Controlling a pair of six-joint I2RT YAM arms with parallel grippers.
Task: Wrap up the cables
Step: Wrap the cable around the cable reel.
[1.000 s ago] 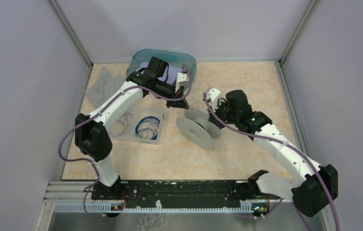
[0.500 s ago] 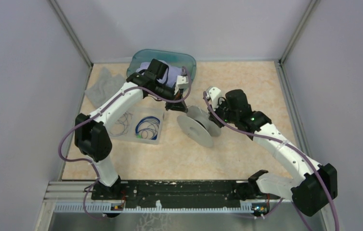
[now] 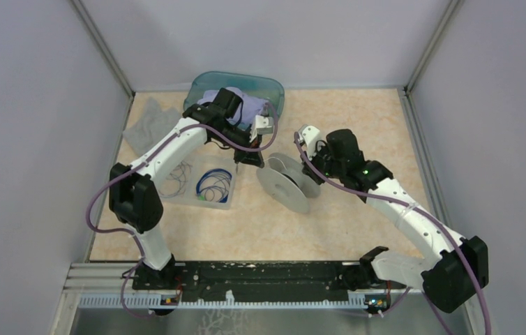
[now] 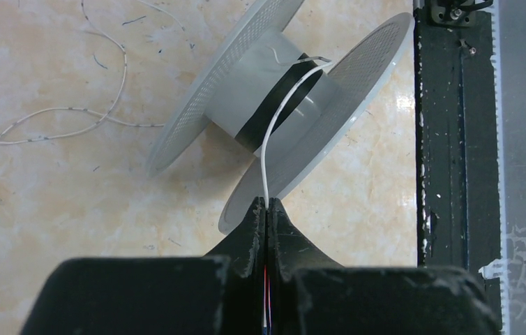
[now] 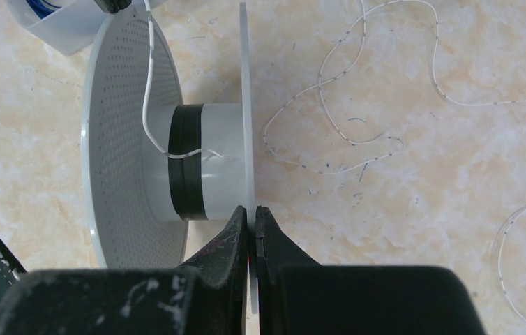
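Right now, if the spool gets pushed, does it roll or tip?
Likely rolls: the spool has round flanges. Probably light, thin perforated plastic, so the white cable in the left gripper could tug it; the right gripper clamping one flange should steady it.

End of white cable (image 4: 264, 155) hidden inside left tool (image 4: 266, 208)

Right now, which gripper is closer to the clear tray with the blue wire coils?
Left. The left gripper hovers by the far right corner of the tray, pinching the white cable; the right gripper sits beyond the spool, clamped on its rim.
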